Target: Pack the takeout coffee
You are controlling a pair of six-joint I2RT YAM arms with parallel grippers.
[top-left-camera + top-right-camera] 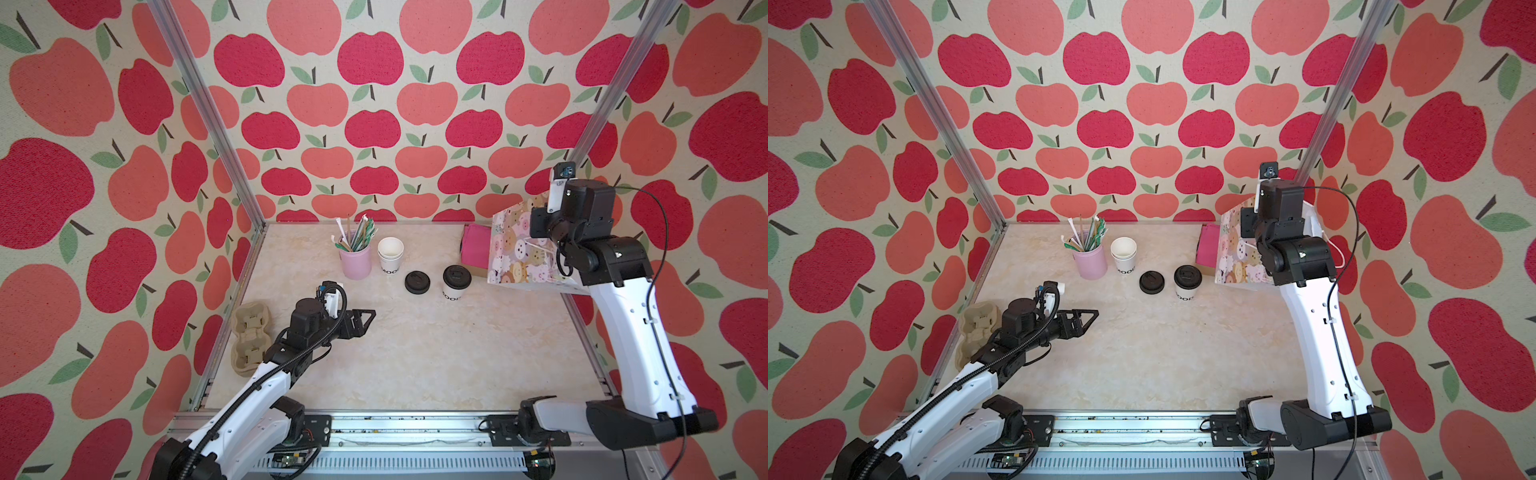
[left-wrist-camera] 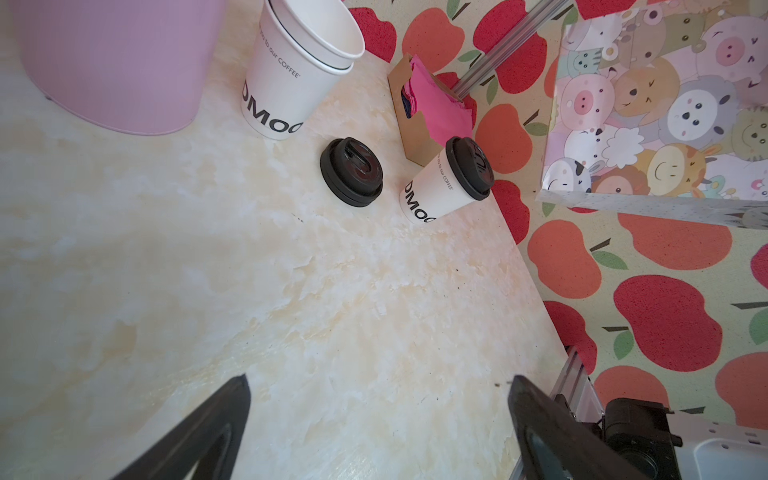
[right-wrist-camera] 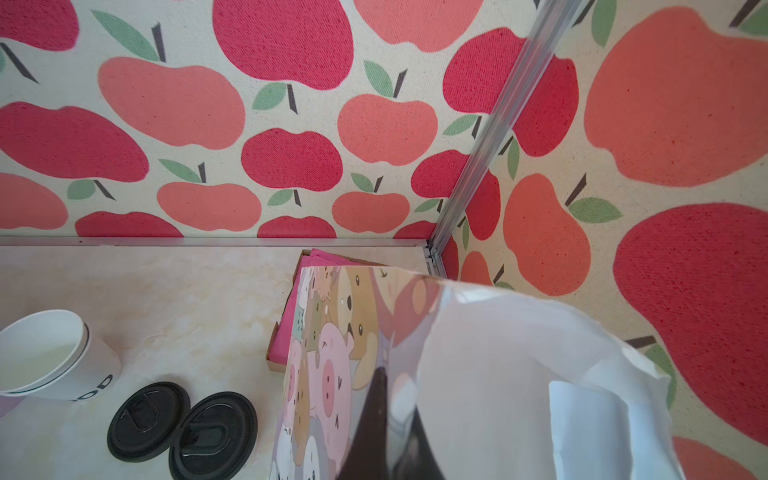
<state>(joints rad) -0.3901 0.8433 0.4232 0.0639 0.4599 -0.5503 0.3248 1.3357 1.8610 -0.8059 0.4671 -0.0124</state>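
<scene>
Ahead of the wide-open left jaws, bare tabletop (image 1: 415, 357) runs clear to the lidded cup (image 1: 455, 290), which stands upright just beside a spare lid (image 1: 417, 282). The left arm (image 1: 266, 382) reaches low and nearly level. The right arm (image 1: 631, 328) rises steeply, with the right jaws closed on the rim of the bag (image 1: 513, 249), just beyond the cup.

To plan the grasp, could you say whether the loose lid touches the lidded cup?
Apart: left wrist view shows table between loose lid and lidded cup.
</scene>
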